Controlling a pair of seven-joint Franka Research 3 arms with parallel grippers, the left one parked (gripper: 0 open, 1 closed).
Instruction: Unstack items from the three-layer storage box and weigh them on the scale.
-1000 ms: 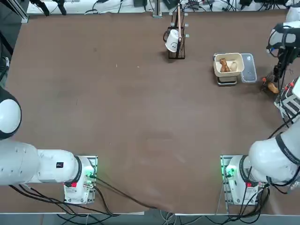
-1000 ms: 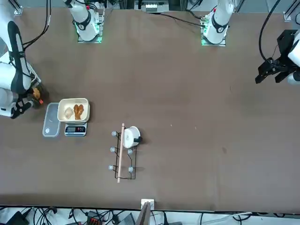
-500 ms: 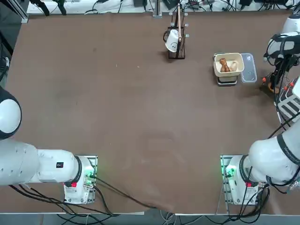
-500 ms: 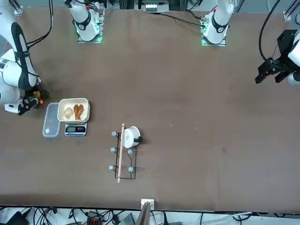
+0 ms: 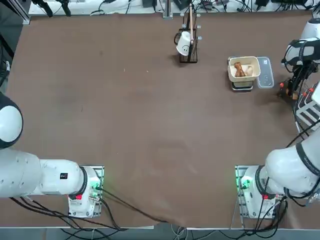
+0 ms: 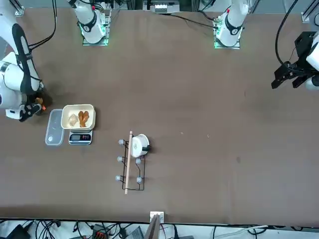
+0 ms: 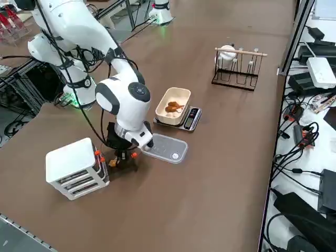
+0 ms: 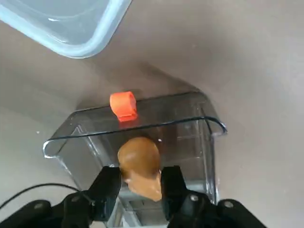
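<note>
The right tool (image 8: 140, 187) hangs just above a clear pulled-out drawer (image 8: 142, 142) beside the three-layer storage box (image 7: 73, 167), at the tabletop's (image 5: 150, 115) far right edge in the top view. Its two dark fingers (image 8: 107, 190) stand partly closed with a brown rounded piece (image 8: 139, 166) gripped between them, touching both pads. The piece's long axis runs away from the wrist camera, its rounded, wider end pointing out past the fingertips and its narrower end sitting down between them.

Only the wrist view shows this grip. There the drawer's clear walls and its orange tab (image 8: 123, 105) lie directly under the piece, and a corner of the clear rectangular panel (image 8: 66, 23) shows beyond. The right side view shows the arm's white wrist bent over the spot, the tool's dark tip (image 7: 122, 155) low beside the box's slatted front with its orange bits, and the panel lying flat just next to it; the held piece shows there only as a small brown spot. The top and front views hide the tool's fingers behind the arm.

The scale (image 5: 243, 75) stands just beyond the panel, near the tool but apart from it. Its cream tray (image 5: 255, 67) carries two pieces: a brown one (image 5: 239, 69) and a pale one (image 5: 248, 70) side by side. In the front view the scale's display faces the camera. A dark upright stand with a white cup (image 5: 184, 43) stands well apart toward the tabletop's middle.
</note>
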